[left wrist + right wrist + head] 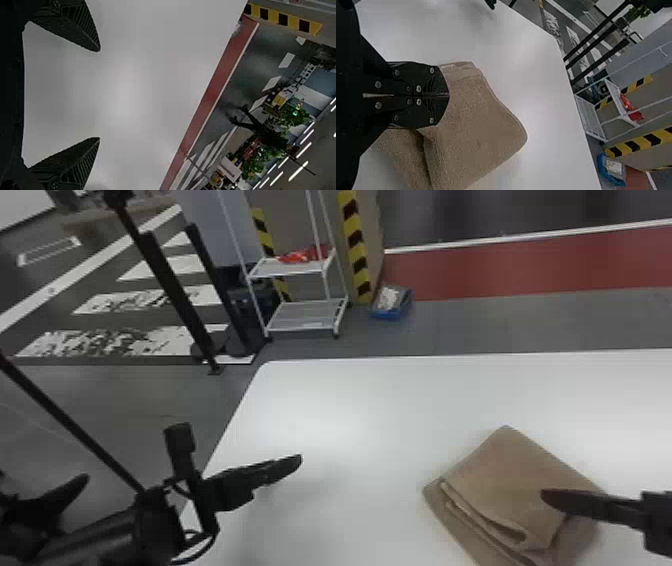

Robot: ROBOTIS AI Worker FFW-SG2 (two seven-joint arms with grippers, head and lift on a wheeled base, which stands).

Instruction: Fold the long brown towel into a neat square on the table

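Right gripper [546,496], brown towel [510,465] beneath it on the table [360,405].

Head view: brown towel [505,465] lies folded on the white table [350,400], right side, one corner pointing away from the robot, layered edges loose on its left. Right gripper [556,499] over it; touching or just above, hard to say from here. Left gripper [282,468] over the table's left part, well apart from the towel. Beyond: white rack [302,321] with red item [298,256], blue bin [391,314] on the floor beside it.
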